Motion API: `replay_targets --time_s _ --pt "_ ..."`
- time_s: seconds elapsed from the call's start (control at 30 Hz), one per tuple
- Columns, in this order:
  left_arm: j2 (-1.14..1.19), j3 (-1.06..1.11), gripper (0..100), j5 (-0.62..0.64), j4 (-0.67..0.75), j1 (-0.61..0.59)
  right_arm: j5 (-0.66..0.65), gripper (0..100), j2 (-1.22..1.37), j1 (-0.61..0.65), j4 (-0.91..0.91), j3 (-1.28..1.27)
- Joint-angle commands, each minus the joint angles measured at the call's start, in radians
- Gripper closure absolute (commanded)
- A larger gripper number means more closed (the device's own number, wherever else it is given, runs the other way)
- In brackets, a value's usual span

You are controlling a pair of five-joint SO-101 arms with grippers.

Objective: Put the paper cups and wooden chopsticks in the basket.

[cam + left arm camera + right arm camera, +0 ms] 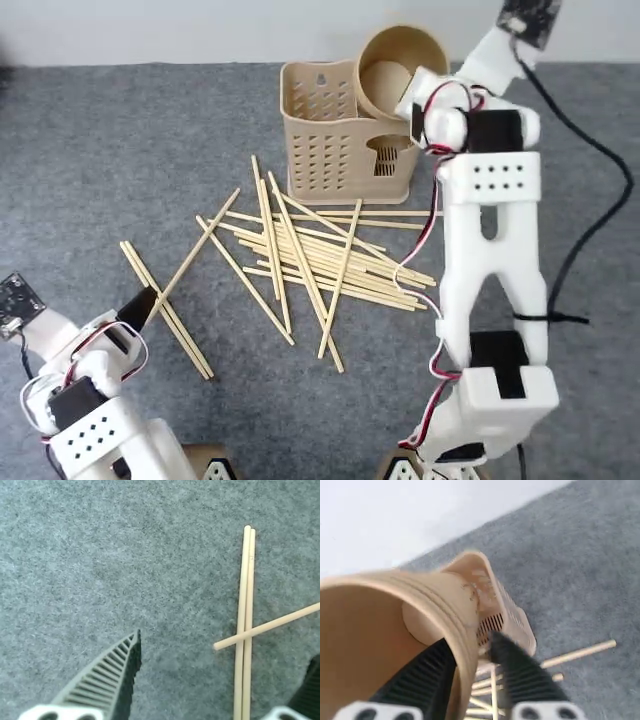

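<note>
The right gripper point(415, 100) loosely straddles the rim of a paper cup point(395, 70), one finger inside the mouth and one outside, as the right wrist view shows. The cup is tilted at the far right corner of the beige perforated basket point(330, 160). Whether its base sits inside the basket cannot be told. The basket stands upright at the far centre of the grey carpet point(120, 150).

Just near of the basket, a loose heap of wooden chopsticks point(320, 260) lies crisscrossed on the carpet, the sticks fanning out to left and right. A pair of chopsticks point(165, 310) lies side by side at the left edge of the heap, with a single chopstick point(195, 255) crossing over it.

At the near left corner, the left gripper point(130, 320) hovers low over the carpet with its jaws spread wide and nothing between its fingers. In the left wrist view that pair of chopsticks point(245, 630) lies on the carpet between the two black fingers point(127, 665), closer to one than the other.
</note>
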State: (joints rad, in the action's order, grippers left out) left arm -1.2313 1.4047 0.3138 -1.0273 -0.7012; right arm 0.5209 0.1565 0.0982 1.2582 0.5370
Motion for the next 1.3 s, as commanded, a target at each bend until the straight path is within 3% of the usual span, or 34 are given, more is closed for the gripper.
replay_targets --time_s 0.0,0.17,0.47,0.63,0.93,1.27 --pt "-0.018 -0.005 53 0.011 0.020 0.002 0.009 67.3 -0.013 -0.005 0.076 0.150" --pt "-0.018 -0.005 53 0.011 0.020 0.002 -0.032 69.7 -0.010 0.024 0.191 0.381" --pt "-0.018 -0.001 53 0.011 0.020 0.002 -0.041 99.3 -0.024 0.048 0.400 0.485" --pt "-0.018 -0.001 53 0.011 0.020 0.005 -0.041 99.0 -0.068 0.050 0.536 0.496" --pt "-0.018 -0.001 53 0.011 0.020 0.006 -0.061 99.1 -0.116 0.105 0.527 0.288" --pt "-0.018 -0.001 53 0.011 0.020 0.003 -0.061 99.1 -0.050 0.059 0.160 0.160"
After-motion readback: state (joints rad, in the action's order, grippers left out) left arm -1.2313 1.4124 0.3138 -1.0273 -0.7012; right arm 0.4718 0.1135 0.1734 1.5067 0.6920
